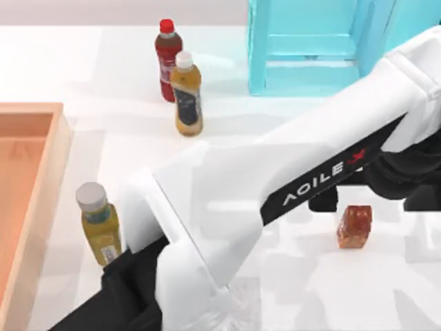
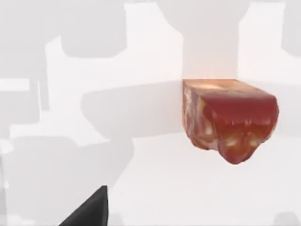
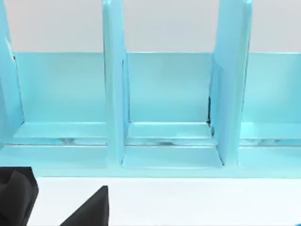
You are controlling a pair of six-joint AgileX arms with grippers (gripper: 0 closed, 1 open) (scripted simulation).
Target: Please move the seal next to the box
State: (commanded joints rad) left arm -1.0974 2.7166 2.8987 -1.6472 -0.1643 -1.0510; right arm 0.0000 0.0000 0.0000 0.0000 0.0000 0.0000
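The seal (image 1: 354,226), a small glossy reddish-brown block, stands on the white table at the right, far from the box (image 1: 49,183), a light wooden crate at the left edge. My left arm reaches across the table from the lower left. Its gripper (image 1: 372,201) hovers just behind the seal, open, with a dark finger on each side and nothing between them. In the left wrist view the seal (image 2: 228,120) is close, with one dark fingertip (image 2: 89,212) beside it. My right gripper (image 3: 51,200) is parked facing the turquoise cabinet, its fingertips apart.
A red bottle (image 1: 167,58) and a yellow-brown bottle (image 1: 187,96) stand at the back centre. A yellow bottle with a grey cap (image 1: 100,224) stands near the box, beside my left arm. The turquoise cabinet (image 1: 310,41) occupies the back right.
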